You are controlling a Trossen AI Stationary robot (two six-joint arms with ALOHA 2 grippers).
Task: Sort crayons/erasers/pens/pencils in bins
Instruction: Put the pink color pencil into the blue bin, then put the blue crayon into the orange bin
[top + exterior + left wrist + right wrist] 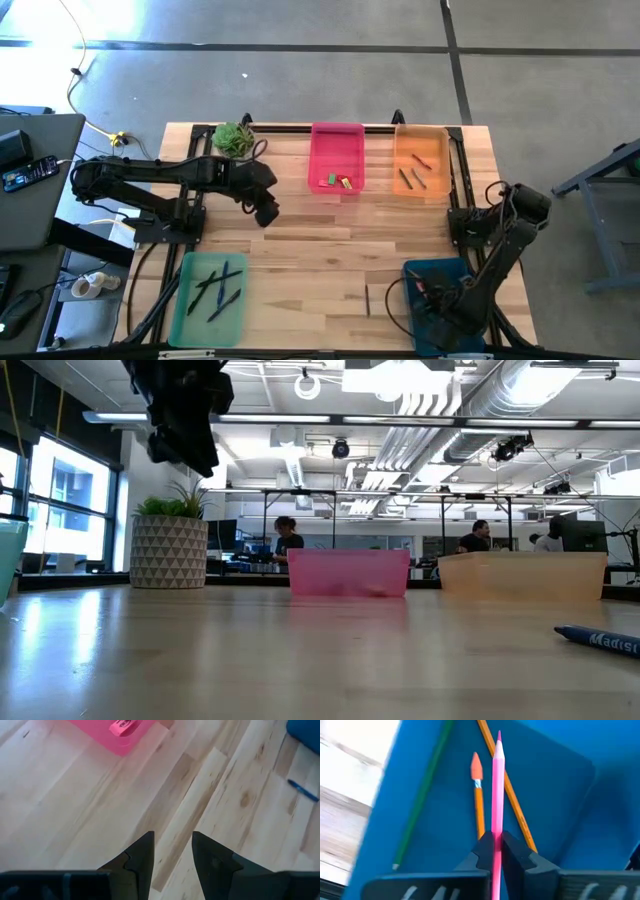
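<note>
My right gripper (496, 837) hangs over the dark teal bin (425, 272) at the table's near right, shut on a pink pencil (497, 785). Two orange pencils (478, 805) and a green one (420, 800) lie in that bin. My left gripper (172, 850) is open and empty above the bare wood, left of the pink bin (337, 158), which holds erasers (340, 181). The orange bin (421, 160) holds crayons. The light green bin (210, 298) holds pens. One blue pen (600, 638) lies loose on the table. My right gripper pinches the pink pencil's shaft (496, 827) between its two fingers, which come from above and point down. The pointed end (498, 742) sticks out past the fingers over the teal bin's floor. Whether the pencil touches the bin, I cannot tell.
A potted plant (233, 138) stands at the far left of the table. The loose pen (367, 300) lies between the green and teal bins near the front edge. Bare wood spreads across the table's middle. People sit at desks in the room behind.
</note>
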